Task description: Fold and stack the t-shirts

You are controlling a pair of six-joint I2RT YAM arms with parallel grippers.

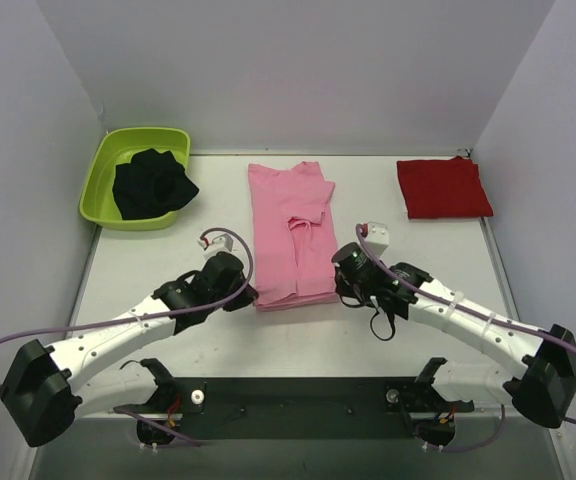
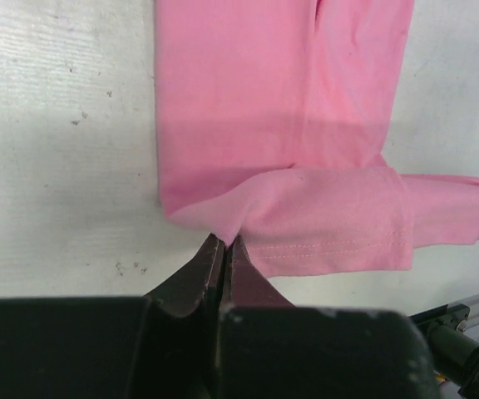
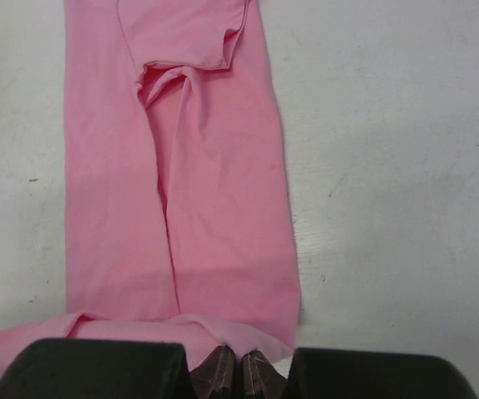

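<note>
Item: one pink t-shirt (image 1: pixel 290 235), a long strip at mid tabletop (image 1: pixel 168 330), its near hem corners clamped by the left end effector (image 2: pixel 225 245) and the right end effector (image 3: pixel 239 359). Handling: best to lift both corners level and together and carry them toward the collar, edges aligned. Count: two t-shirts, the red t-shirt (image 1: pixel 443 188) folded far right; one green tub (image 1: pixel 98 185); one black garment (image 1: pixel 151 183) inside it.

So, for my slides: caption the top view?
Left gripper and right gripper pinch pink t-shirt at near corners; red t-shirt folded.
</note>
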